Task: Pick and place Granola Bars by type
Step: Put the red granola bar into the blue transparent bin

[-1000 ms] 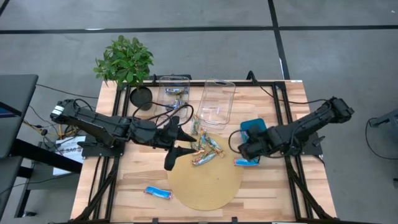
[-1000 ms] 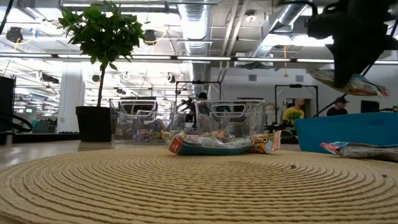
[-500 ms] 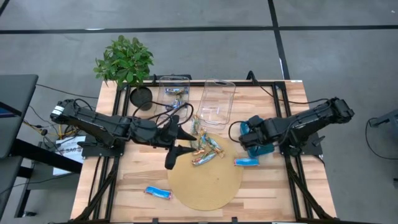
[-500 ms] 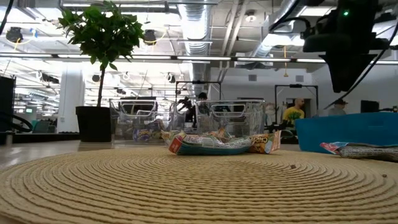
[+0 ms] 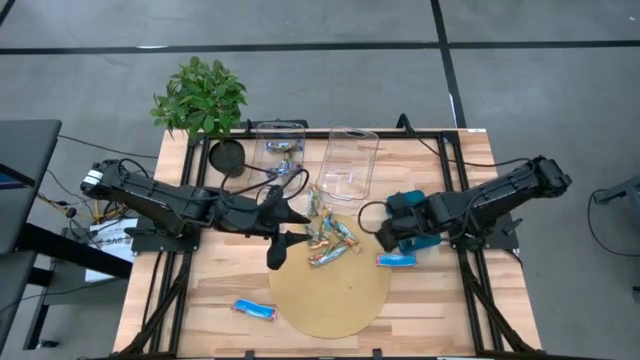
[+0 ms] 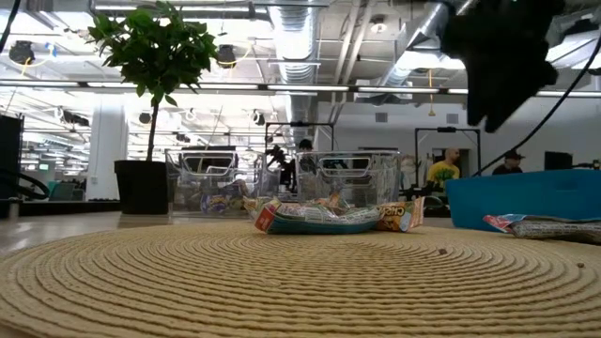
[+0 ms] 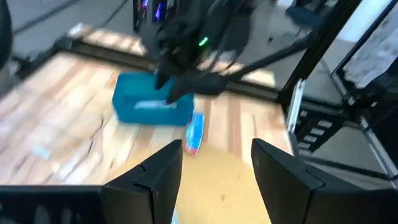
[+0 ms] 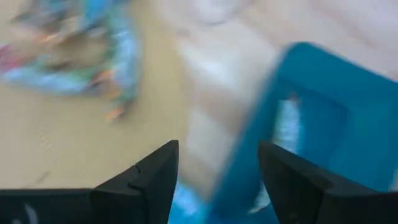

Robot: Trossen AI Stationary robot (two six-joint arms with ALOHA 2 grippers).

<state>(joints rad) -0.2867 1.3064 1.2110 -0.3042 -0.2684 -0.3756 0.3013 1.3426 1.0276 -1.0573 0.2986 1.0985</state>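
Observation:
Several granola bars (image 5: 330, 237), blue and silver ones mixed, lie piled at the far edge of the round woven mat (image 5: 330, 295). One blue bar (image 5: 397, 261) lies flat on the table beside the teal tray (image 5: 405, 203), and another (image 5: 255, 310) lies near the front left. Inside the tray rests a bar (image 8: 288, 118). My right gripper (image 5: 383, 232) hangs open at the tray's left side, holding nothing. My left gripper (image 5: 293, 230) hovers open to the left of the pile, also holding nothing.
Two clear bins (image 5: 281, 148) (image 5: 350, 165) stand at the back, and the left one holds a few bars. A potted plant (image 5: 200, 97) is at the far left corner. Bare wood shows along the front edge.
My right gripper carried a blue bar over the teal tray and let it go, so the bar no longer hangs under its fingers. It then stayed at the left of the tray.

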